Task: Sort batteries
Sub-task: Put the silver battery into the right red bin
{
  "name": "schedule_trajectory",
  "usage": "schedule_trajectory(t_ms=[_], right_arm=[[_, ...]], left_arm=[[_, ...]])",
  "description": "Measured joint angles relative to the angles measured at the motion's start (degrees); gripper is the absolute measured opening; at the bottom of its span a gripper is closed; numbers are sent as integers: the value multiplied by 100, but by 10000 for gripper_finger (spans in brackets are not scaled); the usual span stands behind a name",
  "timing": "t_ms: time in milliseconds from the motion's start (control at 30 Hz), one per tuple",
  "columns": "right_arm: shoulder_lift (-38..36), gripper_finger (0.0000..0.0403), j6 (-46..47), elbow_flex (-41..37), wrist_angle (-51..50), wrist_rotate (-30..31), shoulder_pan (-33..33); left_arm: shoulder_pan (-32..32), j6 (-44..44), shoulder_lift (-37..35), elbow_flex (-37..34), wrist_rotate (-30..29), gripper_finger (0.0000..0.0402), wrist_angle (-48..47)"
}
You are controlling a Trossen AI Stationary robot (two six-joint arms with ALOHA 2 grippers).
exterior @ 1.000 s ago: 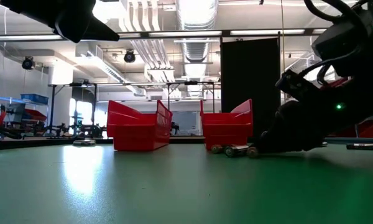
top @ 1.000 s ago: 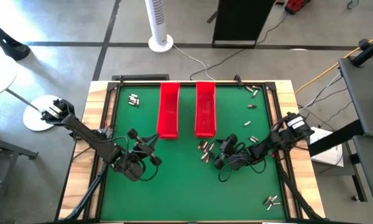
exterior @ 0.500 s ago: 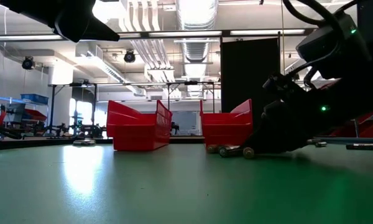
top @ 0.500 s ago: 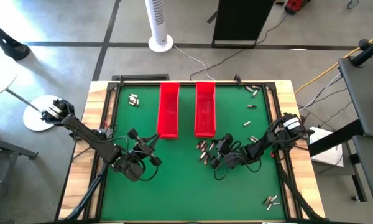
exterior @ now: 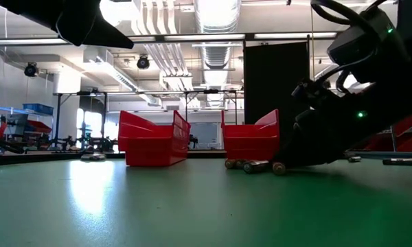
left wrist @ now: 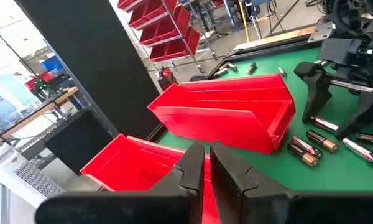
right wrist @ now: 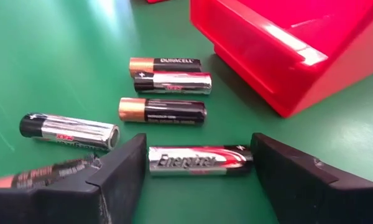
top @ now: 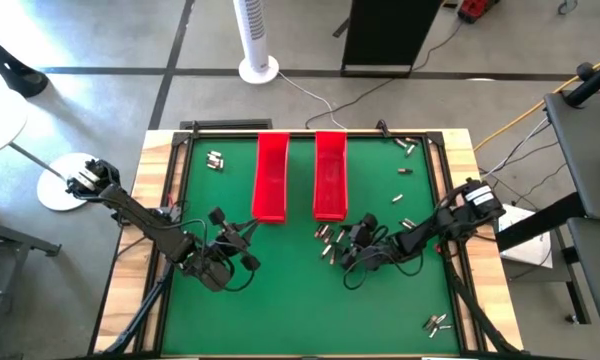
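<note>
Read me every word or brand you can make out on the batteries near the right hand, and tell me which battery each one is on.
"DURACELL": the copper-and-black battery farthest from the right hand.
"Energizer": the silver battery lying between that hand's open fingers.
Too small or blurred to read: the print on the other batteries.

Two red trays stand side by side on the green table; two arms work over it, each carrying one gripper, the left gripper and the right gripper. The right wrist view shows six batteries in the cluster near the right tray: two black-and-copper cells, three silver cells, one blurred cell at the frame edge; further batteries lie scattered across the table, too small to count reliably.
</note>
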Motion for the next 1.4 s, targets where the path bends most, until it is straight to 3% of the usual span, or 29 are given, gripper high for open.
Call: schedule_trajectory(t_ms=[200, 600, 933, 1133, 1400], right_arm=[[-128, 286, -95, -23, -141, -5, -4], [96, 235, 14, -19, -106, -3, -33], [23, 232, 1, -12, -232, -160, -31], [-578, 227, -12, 168, -1132, -357, -16], [-1379, 227, -193, 779, -3422, -1156, 13]], left_arm=[[0, -44, 0, 0, 11, 8, -4], [0, -42, 0, 0, 18, 8, -2], [0, -144, 0, 0, 19, 8, 0], [0, -144, 0, 0, 18, 8, -26], [0, -144, -2, 0, 18, 8, -39]])
